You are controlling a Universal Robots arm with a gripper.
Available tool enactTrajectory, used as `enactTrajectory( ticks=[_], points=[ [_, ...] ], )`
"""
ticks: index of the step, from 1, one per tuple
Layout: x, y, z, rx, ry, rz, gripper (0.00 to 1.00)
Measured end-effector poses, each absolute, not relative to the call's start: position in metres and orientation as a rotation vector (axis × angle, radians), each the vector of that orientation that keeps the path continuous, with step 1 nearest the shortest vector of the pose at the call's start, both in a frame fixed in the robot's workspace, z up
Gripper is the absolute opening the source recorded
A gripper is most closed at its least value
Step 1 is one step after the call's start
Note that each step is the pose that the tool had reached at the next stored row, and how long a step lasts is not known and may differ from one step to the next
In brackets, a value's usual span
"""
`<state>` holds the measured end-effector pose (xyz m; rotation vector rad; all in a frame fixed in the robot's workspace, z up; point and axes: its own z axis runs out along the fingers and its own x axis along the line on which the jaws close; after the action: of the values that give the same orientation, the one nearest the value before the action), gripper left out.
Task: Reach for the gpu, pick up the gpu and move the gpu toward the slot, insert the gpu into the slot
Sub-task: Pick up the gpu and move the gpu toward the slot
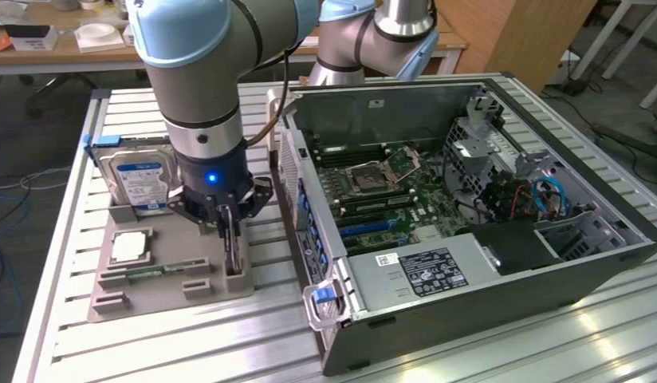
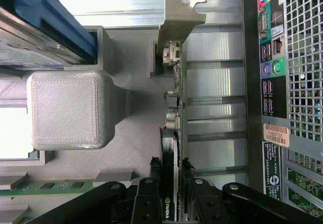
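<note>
The gpu (image 1: 236,257) is a thin dark card standing on edge in a slot of the grey holder tray (image 1: 169,302). My gripper (image 1: 230,222) is lowered straight over it, one finger on each face of the card. In the wrist view the gpu (image 2: 170,128) runs away from my gripper (image 2: 171,159), and its metal bracket (image 2: 179,17) is at the far end. The black fingers (image 2: 150,188) press against both sides of the card, which still sits in the tray. A blue slot (image 1: 363,228) lies on the motherboard inside the open computer case (image 1: 584,263).
A blue-labelled hard drive (image 1: 137,182) stands at the tray's far end, and a silver processor (image 1: 130,246) and a green memory stick (image 1: 156,272) lie on the tray. The case's rear port panel (image 2: 270,82) stands close beside the tray. Slatted metal tabletop (image 1: 147,351) surrounds everything.
</note>
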<state>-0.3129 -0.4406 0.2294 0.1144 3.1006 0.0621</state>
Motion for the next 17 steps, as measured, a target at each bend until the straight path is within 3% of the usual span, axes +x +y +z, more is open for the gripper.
enactTrajectory(
  ticks=[9,17],
  points=[
    [-0.313,-0.44,0.23,0.115,3.101,0.062,0.26],
    [-0.314,-0.44,0.264,0.115,3.101,0.062,0.26]
  ],
)
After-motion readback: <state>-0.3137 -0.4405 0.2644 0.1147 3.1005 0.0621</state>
